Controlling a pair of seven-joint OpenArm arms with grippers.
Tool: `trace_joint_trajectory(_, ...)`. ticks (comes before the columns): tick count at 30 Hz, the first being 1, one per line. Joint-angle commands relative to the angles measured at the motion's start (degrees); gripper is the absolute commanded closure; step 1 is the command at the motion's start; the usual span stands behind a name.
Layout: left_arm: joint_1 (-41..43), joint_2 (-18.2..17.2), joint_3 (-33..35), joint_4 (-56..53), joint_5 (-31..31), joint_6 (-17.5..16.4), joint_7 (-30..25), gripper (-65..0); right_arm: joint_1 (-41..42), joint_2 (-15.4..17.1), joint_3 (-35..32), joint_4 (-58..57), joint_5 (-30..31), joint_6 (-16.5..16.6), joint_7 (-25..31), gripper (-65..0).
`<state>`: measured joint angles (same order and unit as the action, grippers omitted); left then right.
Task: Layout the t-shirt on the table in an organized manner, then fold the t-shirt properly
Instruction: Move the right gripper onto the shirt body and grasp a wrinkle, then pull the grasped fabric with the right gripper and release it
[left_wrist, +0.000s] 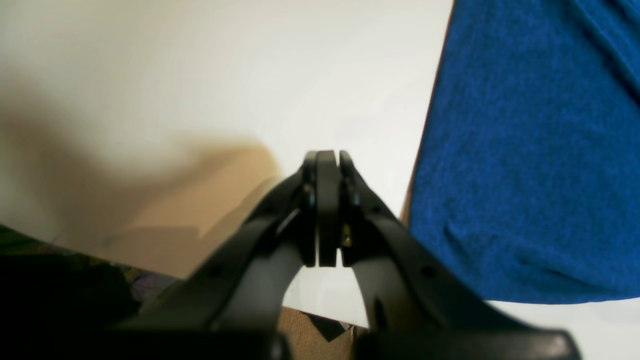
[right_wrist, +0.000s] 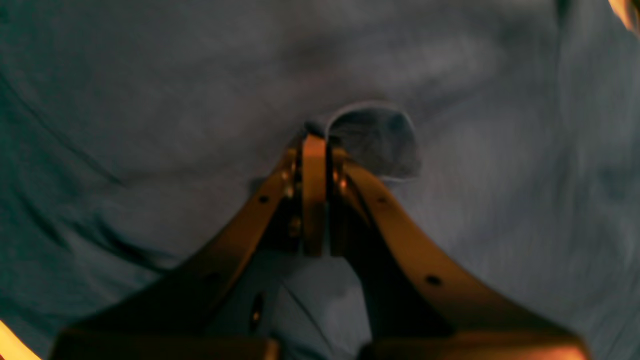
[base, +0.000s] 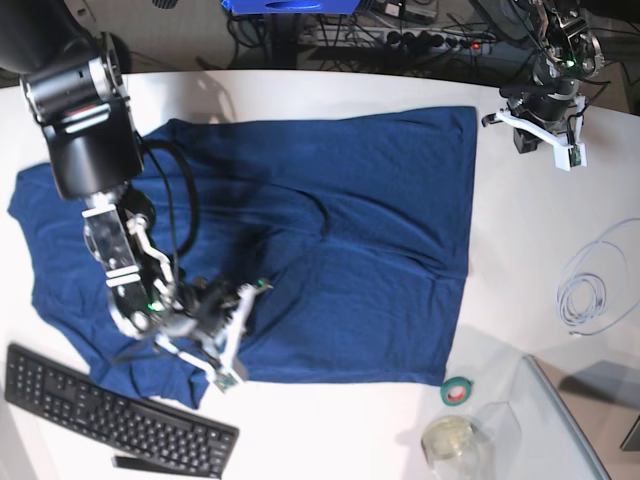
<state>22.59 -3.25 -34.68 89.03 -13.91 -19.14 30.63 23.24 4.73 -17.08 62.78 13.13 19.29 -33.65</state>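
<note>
1. Right gripper (right_wrist: 320, 145) sits low on the t-shirt (base: 330, 240), jaws pressed together; whether cloth is pinched we cannot tell
2. Left gripper (left_wrist: 325, 160), pressed together and empty, hangs over bare surface (base: 530, 230) beside the shirt's edge
3. We judge the layout step in hand: next, smoothing
4. Keyboard (base: 110, 415) crowds the near edge; far side stands open

plain navy-blue t-shirt (base: 330, 220), white table (base: 540, 230)
</note>
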Motion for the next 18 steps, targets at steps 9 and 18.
trace_joint_trajectory(9, 0.1, -0.6, -0.2, 0.9, -0.4, -0.1, -1.0, 0.0, 7.6, -6.8, -7.2, 1.3, 0.3, 0.1, 1.2, -0.2)
trace_joint_trajectory(18, 0.2, -0.6, -0.2, 0.9, -0.4, -0.1, -1.0, 0.0, 10.5, -11.7, -8.5, 0.9, 0.3, 0.2, 1.5, -1.5)
